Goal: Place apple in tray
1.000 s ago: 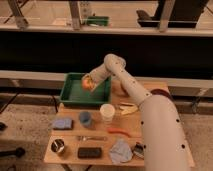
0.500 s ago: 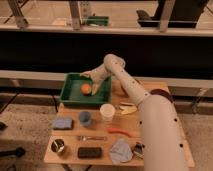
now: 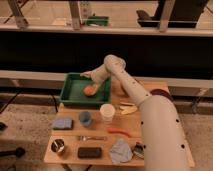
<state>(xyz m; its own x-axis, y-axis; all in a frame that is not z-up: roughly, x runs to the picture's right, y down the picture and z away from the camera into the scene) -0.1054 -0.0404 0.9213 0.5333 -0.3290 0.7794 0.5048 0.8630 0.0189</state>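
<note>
The apple, small, round and orange-red, lies on the floor of the green tray at the table's back left, near the tray's middle. My gripper hangs over the tray's back edge, just above and behind the apple and apart from it. It is open and holds nothing. The arm reaches in from the lower right, with its elbow above the tray's right side.
In front of the tray stand a white cup and a small blue cup. A long orange-red vegetable, a blue sponge, a metal cup, a black block and a grey cloth lie nearer the front. A red bowl sits at the right.
One second ago the gripper was over the apple in the tray. It is open and apart from the apple, near the tray's rear edge; the apple stays in the tray.
</note>
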